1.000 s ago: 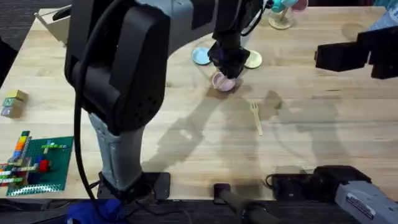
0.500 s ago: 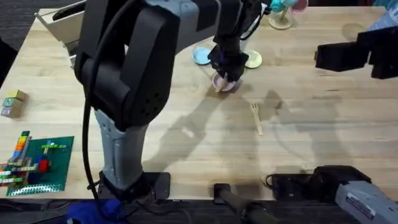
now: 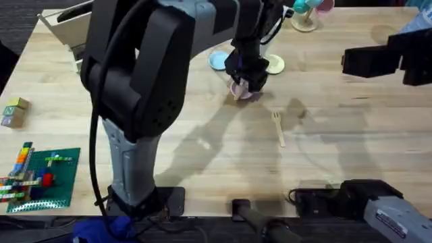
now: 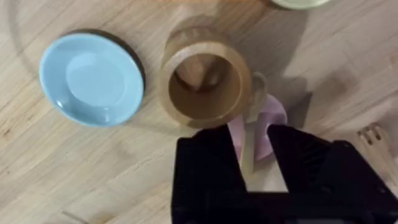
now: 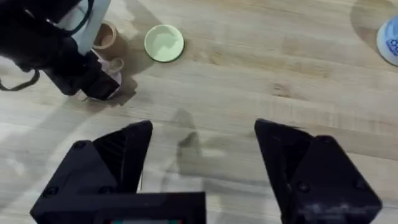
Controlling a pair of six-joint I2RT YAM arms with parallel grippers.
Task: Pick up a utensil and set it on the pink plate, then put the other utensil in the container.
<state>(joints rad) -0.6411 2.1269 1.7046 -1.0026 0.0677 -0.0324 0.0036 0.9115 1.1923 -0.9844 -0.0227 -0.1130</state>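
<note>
My left gripper [image 3: 246,82] has reached across the table and hangs over the pink plate [image 3: 243,90]. In the left wrist view its jaws stand narrow around the thin handle of the wooden spoon [image 4: 251,127]. The spoon's bowl lies over the pink plate [image 4: 273,115] and close against the brown cup [image 4: 205,84]. The wooden fork [image 3: 278,127] lies flat on the table to the front right of the plate, and its prongs [image 4: 373,134] show beside my fingers. My right gripper [image 5: 202,162] hovers open and holds nothing, off to the right.
A light blue plate [image 3: 217,61] and a pale yellow plate [image 3: 275,65] flank the cup at the back. A green brick baseplate [image 3: 40,177] and a wooden block [image 3: 15,112] sit at the left. A white box [image 3: 61,20] stands at the back left.
The left gripper has dropped slightly toward the pink plate with the spoon, and its jaws have begun to open. The fork and the right arm have not moved.
</note>
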